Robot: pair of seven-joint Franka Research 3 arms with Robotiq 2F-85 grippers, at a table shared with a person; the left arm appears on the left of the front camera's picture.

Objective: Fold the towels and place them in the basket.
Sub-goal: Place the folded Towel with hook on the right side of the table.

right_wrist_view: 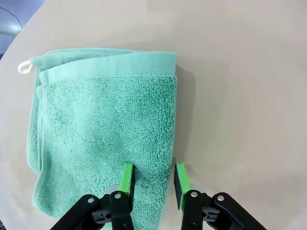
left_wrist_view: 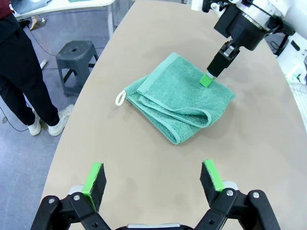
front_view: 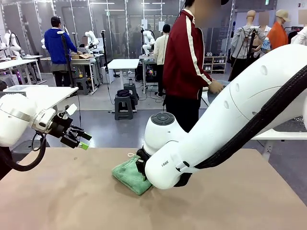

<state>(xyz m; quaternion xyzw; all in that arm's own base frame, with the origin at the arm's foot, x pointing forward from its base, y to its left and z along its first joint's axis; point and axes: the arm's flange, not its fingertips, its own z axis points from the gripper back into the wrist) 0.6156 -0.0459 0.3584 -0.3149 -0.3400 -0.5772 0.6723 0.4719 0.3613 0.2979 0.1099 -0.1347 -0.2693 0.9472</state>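
A mint green towel (front_view: 128,175) (left_wrist_view: 177,103) (right_wrist_view: 105,129) lies folded on the tan table, with a small white loop at one corner. My right gripper (right_wrist_view: 153,168) (left_wrist_view: 207,79) is down on the towel's right edge. One green pad rests on the cloth and the other stands just off the edge on the table, the jaws narrowed with a gap left between them. My left gripper (front_view: 81,140) (left_wrist_view: 153,167) hovers wide open and empty above the table, some way from the towel. The basket is out of view.
The tan table (front_view: 72,201) has bare room all around the towel. A person in a red jacket (front_view: 187,57) stands at the far side. A grey stool (left_wrist_view: 76,52) stands on the floor beyond the table's edge.
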